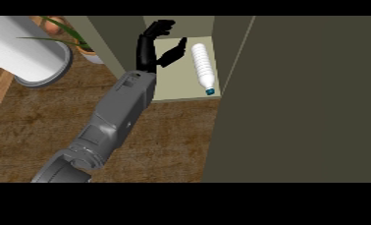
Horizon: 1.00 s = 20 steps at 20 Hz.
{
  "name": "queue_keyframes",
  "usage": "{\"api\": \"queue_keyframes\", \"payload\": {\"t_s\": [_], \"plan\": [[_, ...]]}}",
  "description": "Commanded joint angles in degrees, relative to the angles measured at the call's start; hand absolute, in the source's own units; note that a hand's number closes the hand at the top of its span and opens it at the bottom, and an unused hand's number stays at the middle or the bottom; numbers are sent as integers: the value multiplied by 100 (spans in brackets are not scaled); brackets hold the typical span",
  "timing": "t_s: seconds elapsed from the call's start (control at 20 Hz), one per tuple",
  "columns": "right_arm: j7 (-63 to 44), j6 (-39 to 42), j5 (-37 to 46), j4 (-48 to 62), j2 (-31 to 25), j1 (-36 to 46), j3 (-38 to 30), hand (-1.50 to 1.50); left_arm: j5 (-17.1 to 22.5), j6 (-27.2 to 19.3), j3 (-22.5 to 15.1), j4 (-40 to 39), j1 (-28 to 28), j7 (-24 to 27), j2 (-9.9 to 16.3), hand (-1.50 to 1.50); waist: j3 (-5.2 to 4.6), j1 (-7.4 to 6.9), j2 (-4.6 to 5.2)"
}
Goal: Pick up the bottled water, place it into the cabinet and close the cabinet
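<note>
No readable txt, labels, brand names, nos. or signs anywhere: the bottled water lying in the cabinet shows a plain white body w/ blue cap and no label, and the cabinet walls and wood worktop carry no markings either.
</note>
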<state>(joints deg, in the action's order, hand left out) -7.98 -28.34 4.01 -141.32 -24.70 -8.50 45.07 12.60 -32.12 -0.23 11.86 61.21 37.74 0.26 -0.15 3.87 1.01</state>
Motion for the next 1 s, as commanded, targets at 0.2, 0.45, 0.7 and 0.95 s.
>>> {"api": "queue_keyframes", "payload": {"t_s": [0.2, 0.45, 0.7, 0.95], "plan": [[-272, -59, 425, -424, -16, -63, 350, -150, 588, 1298, 49, 477, -362, 738, -26, 150, 3, -86, -77], [-478, -204, 403, -725, -207, -153, 46, -150, 785, 2152, -129, 788, -422, 268, -27, 150, 8, -263, -126], [-5, -249, 395, -566, -468, -516, 8, -150, 1180, 2862, -561, 1484, -927, -56, -27, 150, 15, -358, -188], [-237, -421, 643, -544, -360, -390, 202, -150, 1381, 2973, -938, 2657, -1879, -324, 41, 150, 9, -532, -224]]}}
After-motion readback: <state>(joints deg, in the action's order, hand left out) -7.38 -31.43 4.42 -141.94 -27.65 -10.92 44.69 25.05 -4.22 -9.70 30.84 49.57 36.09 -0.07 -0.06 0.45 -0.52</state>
